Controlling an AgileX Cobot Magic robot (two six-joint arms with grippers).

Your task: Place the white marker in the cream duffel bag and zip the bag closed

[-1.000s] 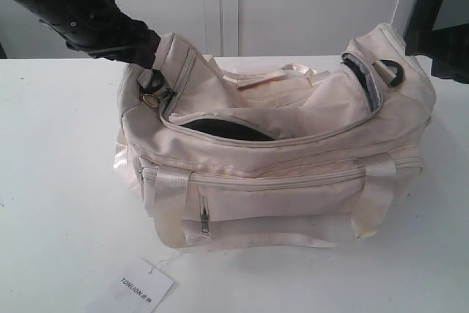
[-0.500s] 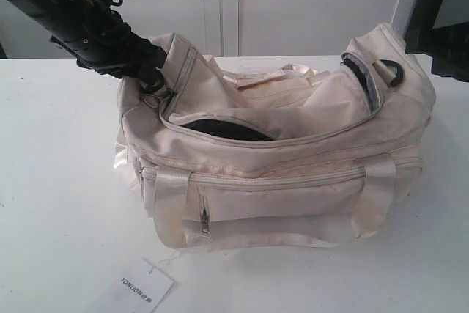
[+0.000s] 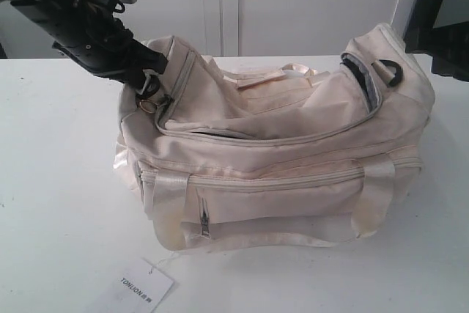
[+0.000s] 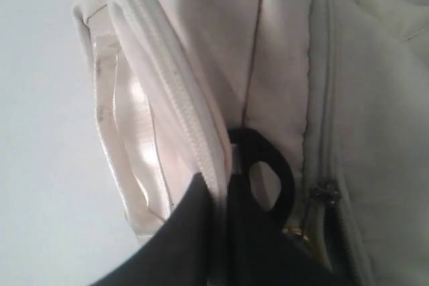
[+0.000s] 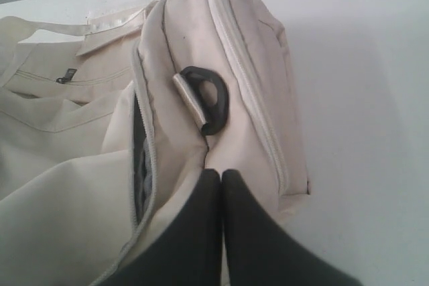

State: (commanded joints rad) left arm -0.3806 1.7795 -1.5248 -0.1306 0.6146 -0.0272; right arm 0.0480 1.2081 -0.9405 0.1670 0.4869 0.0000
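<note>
Exterior view: pinching the end seam of the cream soft-fabric duffel bag (image 3: 278,174) with left claw (image 3: 155,77), beside the gold metal ring (image 3: 149,104), likely tensioning the curved zip (image 3: 256,141). Right claw (image 5: 221,177) pressed together just beside the black D-ring (image 5: 209,102) at the far end, presumably bracing. No sign of slim white marker; probably inside. Satin straps (image 3: 172,196) slack, mid white table (image 3: 58,181).

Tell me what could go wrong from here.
1. The top zipper on the cream duffel bag gapes, and slack fabric beside it could snag.
2. The left gripper seems pinched on the bag's end by the black D-ring; a pull might drag the soft bag across the table.
3. The white marker is not visible, so it may not be inside.
</note>
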